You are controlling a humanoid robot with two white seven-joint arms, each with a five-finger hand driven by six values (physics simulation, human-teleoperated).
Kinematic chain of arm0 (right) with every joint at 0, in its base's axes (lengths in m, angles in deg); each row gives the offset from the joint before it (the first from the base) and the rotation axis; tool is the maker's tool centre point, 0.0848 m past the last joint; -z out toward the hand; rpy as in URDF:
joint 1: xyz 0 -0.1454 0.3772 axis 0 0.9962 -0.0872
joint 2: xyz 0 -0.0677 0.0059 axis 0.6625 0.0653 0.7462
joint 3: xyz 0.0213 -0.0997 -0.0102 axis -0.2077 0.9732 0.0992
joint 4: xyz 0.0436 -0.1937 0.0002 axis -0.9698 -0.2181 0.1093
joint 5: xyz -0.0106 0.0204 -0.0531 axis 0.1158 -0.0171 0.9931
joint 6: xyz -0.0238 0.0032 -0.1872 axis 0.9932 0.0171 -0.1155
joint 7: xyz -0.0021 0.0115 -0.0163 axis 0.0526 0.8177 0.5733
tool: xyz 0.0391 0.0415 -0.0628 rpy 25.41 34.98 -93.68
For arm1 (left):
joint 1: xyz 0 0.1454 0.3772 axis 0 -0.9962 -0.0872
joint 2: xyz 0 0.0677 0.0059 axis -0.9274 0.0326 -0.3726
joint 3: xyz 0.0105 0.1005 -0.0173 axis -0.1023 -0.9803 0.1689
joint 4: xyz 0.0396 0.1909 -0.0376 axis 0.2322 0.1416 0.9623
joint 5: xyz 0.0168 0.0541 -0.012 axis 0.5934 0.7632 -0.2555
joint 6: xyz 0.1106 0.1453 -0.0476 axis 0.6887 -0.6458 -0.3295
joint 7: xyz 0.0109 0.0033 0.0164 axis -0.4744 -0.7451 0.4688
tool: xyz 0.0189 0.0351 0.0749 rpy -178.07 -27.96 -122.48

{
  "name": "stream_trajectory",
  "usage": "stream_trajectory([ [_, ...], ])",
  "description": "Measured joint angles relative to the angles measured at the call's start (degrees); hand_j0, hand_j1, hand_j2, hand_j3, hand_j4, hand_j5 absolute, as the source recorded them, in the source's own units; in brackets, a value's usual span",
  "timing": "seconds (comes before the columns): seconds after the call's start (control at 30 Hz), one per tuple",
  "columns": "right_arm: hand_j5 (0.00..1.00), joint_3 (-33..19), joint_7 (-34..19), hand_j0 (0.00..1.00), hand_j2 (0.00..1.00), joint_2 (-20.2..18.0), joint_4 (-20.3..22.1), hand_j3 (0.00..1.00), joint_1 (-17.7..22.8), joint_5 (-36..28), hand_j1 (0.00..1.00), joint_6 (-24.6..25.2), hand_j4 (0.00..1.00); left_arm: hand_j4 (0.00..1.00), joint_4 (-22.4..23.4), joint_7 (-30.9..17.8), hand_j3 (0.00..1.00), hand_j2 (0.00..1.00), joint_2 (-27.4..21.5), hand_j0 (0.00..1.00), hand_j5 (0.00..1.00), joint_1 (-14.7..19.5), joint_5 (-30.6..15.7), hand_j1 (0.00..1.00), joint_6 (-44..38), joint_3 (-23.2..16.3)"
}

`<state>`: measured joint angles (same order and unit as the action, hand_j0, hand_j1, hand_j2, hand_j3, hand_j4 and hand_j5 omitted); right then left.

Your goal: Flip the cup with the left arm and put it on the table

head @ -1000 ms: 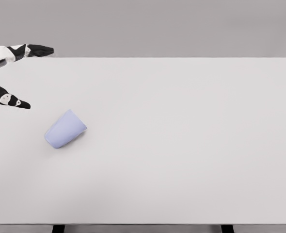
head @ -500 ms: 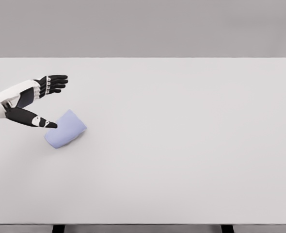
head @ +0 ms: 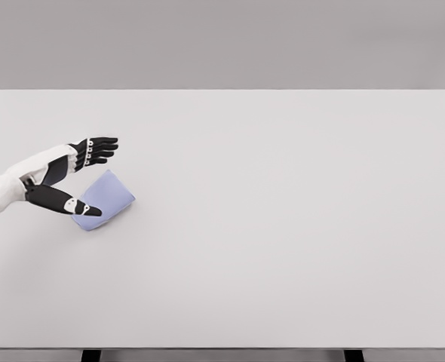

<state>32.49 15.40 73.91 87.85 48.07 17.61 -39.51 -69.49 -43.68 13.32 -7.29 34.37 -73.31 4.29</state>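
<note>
While the left arm reaches in over the counter's [head: 283, 249] left edge, the left hand [head: 72, 177] sits right at the cup [head: 105, 197] with its fingers [head: 100, 147] spread out and grasping nothing so far. The thumb [head: 64, 202] runs low across the cup's near-left end, overlapping it from where I'm looking, though I honestly can't tell if it's actually touching. The four fingers stretch out above the cup's far side, with a visible gap between them and the cup, so the hand kind of brackets it from both sides, loose and unclenched.

The cup itself is a pale lavender-blue thing lying on its side on the counter, in the left part, about midway between the far and near edges. It's angled, with the narrower end toward the near-left and the wider end pointing far-right.

The counter is plain white. Right arm isn't anywhere to be seen.
</note>
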Motion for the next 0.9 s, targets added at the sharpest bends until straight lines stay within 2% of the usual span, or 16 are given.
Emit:
stream_trajectory([
  [0.3,1.00,0.0,0.0,1.00,1.00,0.0,0.0,1.00,-0.1,0.0,1.00,0.0,1.00,1.00,0.0,0.0,1.00,1.00,1.1,1.00,1.00,-0.8,2.3,1.00,-0.4,0.1],
  [0.57,1.00,0.0,0.0,1.00,1.00,0.0,0.0,1.00,-0.1,0.0,1.00,0.0,1.00,1.00,0.1,1.0,1.00,1.00,2.0,1.00,1.00,-1.0,6.2,1.00,-2.9,0.1],
  [0.9,1.00,0.0,0.0,1.00,1.00,0.0,0.0,1.00,-0.1,0.0,1.00,0.0,1.00,1.00,0.1,2.4,1.00,1.00,2.2,1.00,1.00,-0.5,7.0,1.00,-3.6,0.1],
])
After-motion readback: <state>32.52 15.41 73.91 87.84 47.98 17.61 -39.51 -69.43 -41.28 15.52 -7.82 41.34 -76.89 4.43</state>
